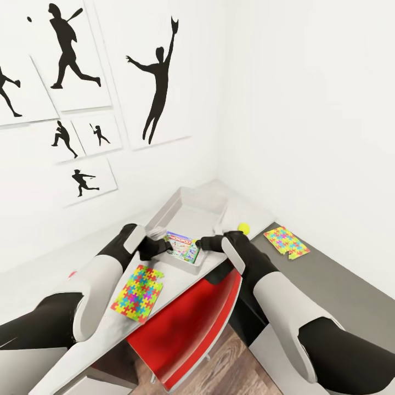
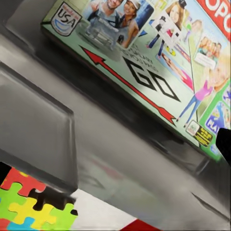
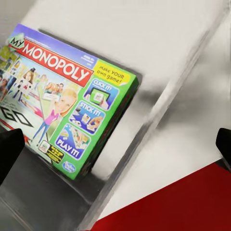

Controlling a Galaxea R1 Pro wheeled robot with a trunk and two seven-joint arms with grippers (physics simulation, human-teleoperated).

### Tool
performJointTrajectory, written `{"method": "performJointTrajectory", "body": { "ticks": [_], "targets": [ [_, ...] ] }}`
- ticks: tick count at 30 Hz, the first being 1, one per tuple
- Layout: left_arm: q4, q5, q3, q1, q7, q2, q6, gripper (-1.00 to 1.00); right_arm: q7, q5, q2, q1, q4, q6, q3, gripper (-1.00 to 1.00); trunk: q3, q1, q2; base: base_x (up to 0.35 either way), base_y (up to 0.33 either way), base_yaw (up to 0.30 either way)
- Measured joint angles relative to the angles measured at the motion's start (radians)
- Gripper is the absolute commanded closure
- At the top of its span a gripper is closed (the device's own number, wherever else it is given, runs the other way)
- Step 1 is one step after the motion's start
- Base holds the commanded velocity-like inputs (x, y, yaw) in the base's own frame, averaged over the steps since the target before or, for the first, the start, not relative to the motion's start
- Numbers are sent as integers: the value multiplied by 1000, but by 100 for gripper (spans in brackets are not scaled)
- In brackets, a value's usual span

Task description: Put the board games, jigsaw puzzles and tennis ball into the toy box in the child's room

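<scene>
A: Head view, nearest first: a red chair (image 1: 192, 323) is tucked under the surface (image 1: 181, 277), and a jigsaw puzzle (image 1: 139, 292) lies flat on it by the left arm.

B: And the claws?

A: The left claw (image 1: 159, 247) and right claw (image 1: 202, 243) flank the green-edged board game (image 1: 182, 246), which sits in the near end of the toy box (image 1: 189, 211). The right claw looks released, its dark tips wide apart and touching nothing. The left I cannot tell.

B: How would the game handle?

A: Probably light, stiff and glossy; I'd pinch a long edge, not the slick cover.

B: Farther out?

A: The tennis ball (image 1: 243, 227) rests beside the box, and a second puzzle (image 1: 285, 242) lies on the darker cabinet top. Behind are white walls and baseball silhouette posters (image 1: 159, 82).
</scene>
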Motion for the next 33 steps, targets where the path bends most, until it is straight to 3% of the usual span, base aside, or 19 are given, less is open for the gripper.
{"method": "performJointTrajectory", "body": {
  "ticks": [3, 9, 12, 16, 18, 25, 28, 33],
  "targets": [
    [-45, -2, 0, 1, -39, 9, 41, -100, 0, 0, 0, 5, -31, 2, 0, -100, 0, 0, 0, 0, 0, 0],
    [-222, -2, 5, 10, -120, 45, 162, -100, 0, 0, 0, 8, -116, 19, 1, -100, 0, 0, 0, 0, 0, 0],
    [-240, 10, 6, 13, -138, 72, 177, -100, 0, 0, 0, 8, -207, 64, 0, -100, 0, 0, 0, 0, 0, 0],
    [-245, 56, 9, 14, -185, 104, 183, -100, 0, -1, 0, 23, -308, 116, -2, -100, 0, 0, 0, 0, 0, 0],
    [-245, 79, 7, 15, -224, 134, 184, -100, 0, -1, 0, 47, -369, 147, -4, -100, 0, 0, 0, 0, 0, 0],
    [-246, 103, 5, 43, -321, 193, 184, -100, 1, -7, 0, 81, -474, 190, -9, -100, 0, 0, 0, 0, 0, 0],
    [-245, 108, 5, 58, -383, 224, 184, -100, 2, -24, 0, 103, -511, 199, -10, -100, 0, 0, 0, 0, 0, 0],
    [-244, 107, 4, 108, -591, 313, 184, -100, 16, -92, 0, 178, -624, 219, -15, -100, 0, 0, 0, 0, 0, 0]
  ]
}}
